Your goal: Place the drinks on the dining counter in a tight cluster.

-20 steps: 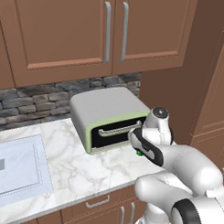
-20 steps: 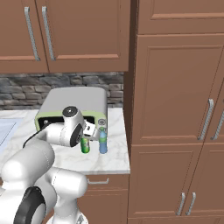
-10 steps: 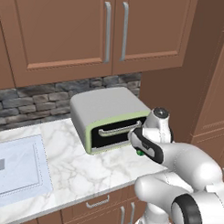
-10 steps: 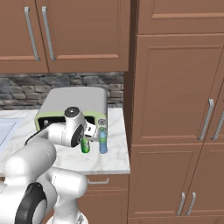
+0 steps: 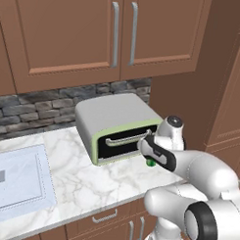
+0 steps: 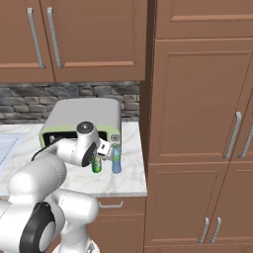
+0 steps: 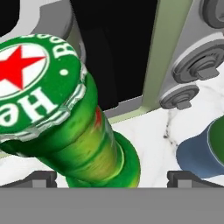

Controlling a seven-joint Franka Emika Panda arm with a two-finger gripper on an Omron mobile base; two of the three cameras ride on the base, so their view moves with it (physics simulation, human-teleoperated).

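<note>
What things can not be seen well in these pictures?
- Green bottle: in the left base view the arm hides all but its base.
- Pale-blue bottle: the hand view's right edge cuts it off.
- Gripper: its fingertips barely show in the hand view; contact with the green bottle is unclear.

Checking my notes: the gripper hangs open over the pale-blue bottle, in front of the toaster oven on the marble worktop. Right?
Wrong bottle. The hand view shows the open gripper over the green bottle; the pale-blue bottle stands beside it. The toaster oven and marble worktop are right.
</note>
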